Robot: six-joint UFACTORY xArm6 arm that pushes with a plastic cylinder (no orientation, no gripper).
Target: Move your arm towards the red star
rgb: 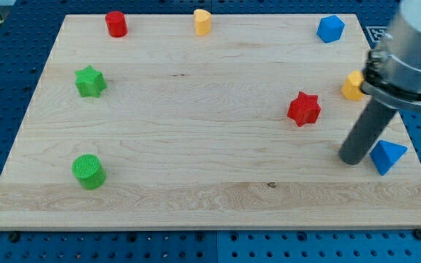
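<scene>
The red star (303, 109) lies on the wooden board (196, 146) right of its middle. My tip (353, 159) rests on the board toward the view's lower right of the star, about a block's width away from it. The tip stands just left of a blue triangular block (387, 155) and nearly touches it. The rod rises from the tip toward the view's upper right.
A yellow block (352, 85) sits at the right edge, partly hidden by the arm. A blue block (330, 28), a yellow block (202, 22) and a red cylinder (116, 23) line the top. A green star (90, 81) and a green cylinder (88, 172) lie at the left.
</scene>
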